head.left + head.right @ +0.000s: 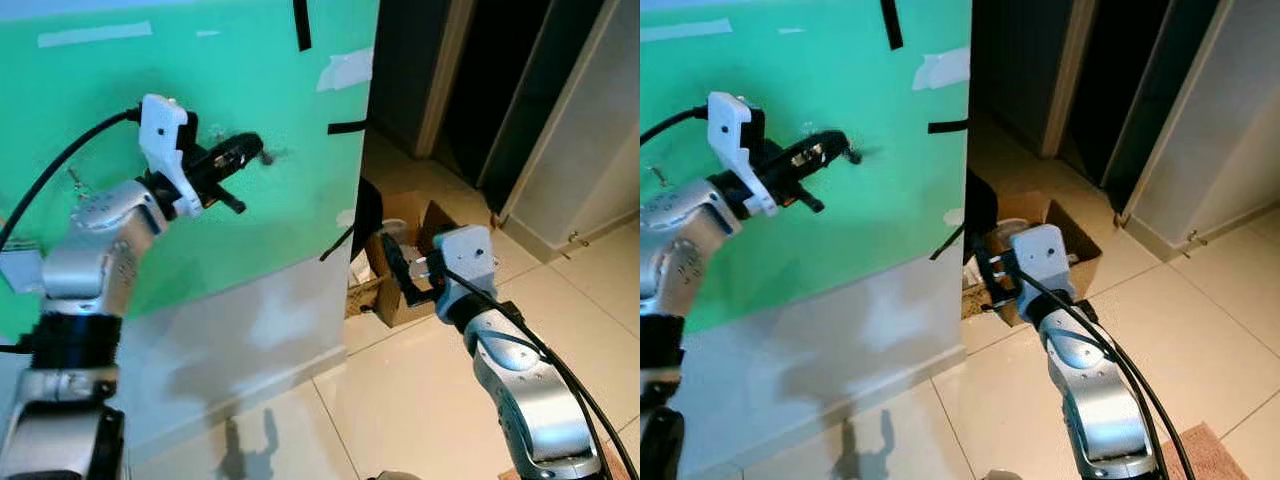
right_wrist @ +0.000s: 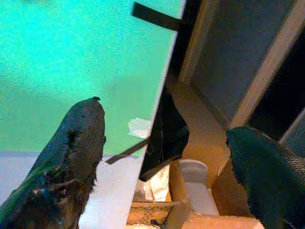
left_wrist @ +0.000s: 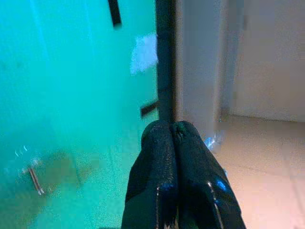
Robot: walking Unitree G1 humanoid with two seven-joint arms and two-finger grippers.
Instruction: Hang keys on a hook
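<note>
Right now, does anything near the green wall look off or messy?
Yes. Tape on the green panel sits crooked and peeling near its edge, and black strips hang askew. An open cardboard box of clutter stands on the floor behind the panel.

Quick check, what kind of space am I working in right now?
Probably a home hallway or entry: tiled floor, a dark doorway, an open cardboard box of clutter, and a green panel taped to the wall, where the left gripper is raised.
</note>
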